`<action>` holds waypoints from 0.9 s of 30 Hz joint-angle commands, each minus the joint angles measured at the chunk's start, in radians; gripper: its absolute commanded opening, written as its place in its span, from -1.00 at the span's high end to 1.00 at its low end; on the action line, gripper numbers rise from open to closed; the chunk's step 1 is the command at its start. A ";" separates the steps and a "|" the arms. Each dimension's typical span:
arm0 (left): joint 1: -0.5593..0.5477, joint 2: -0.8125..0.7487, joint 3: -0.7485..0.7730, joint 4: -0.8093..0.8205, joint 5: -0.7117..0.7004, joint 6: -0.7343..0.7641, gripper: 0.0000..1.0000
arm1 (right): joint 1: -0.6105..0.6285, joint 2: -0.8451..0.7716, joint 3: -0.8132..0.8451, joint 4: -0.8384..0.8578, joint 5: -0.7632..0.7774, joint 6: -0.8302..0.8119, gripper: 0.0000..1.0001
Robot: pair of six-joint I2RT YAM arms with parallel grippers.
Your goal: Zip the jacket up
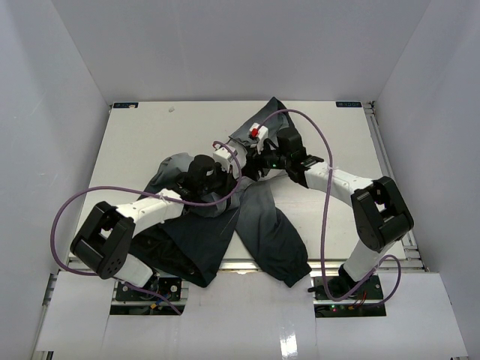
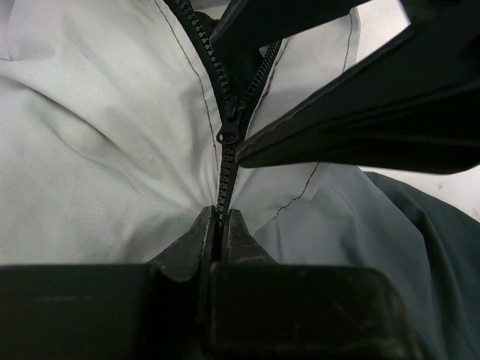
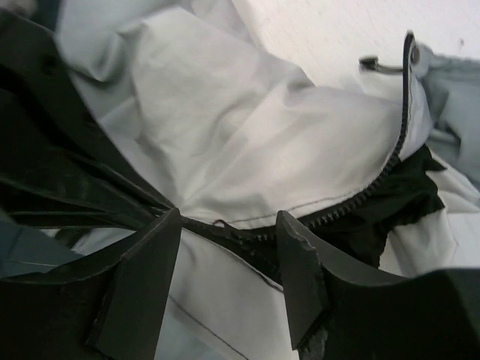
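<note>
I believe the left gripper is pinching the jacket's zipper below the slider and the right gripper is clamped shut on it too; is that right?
Not quite: the right gripper is open, its fingers apart either side of the zipper, as the right wrist view shows. The left gripper does pinch it below the slider.

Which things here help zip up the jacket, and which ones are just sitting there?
For the job:
jacket
zipper
left gripper, pinching the zipper
right gripper, open around the zipper

Just there:
table
purple cables
</note>
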State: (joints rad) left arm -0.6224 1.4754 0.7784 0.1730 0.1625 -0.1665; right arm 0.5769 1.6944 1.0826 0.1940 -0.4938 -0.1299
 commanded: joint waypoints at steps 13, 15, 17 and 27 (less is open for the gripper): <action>-0.011 -0.024 -0.001 -0.022 -0.042 -0.002 1.00 | 0.087 0.078 0.073 -0.126 0.321 0.002 0.41; -0.013 -0.021 0.007 -0.032 -0.053 -0.001 1.00 | 0.087 0.068 0.071 -0.114 0.380 0.021 0.51; -0.014 -0.020 0.011 -0.039 -0.055 0.002 1.00 | 0.086 0.054 0.069 -0.100 0.411 0.035 0.54; -0.020 -0.019 0.014 -0.048 -0.064 0.005 1.00 | 0.086 0.047 0.082 -0.061 0.436 0.053 0.84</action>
State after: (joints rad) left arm -0.6325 1.4776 0.7727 0.1356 0.1001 -0.1658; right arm 0.6700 1.7576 1.1313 0.1019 -0.1064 -0.0852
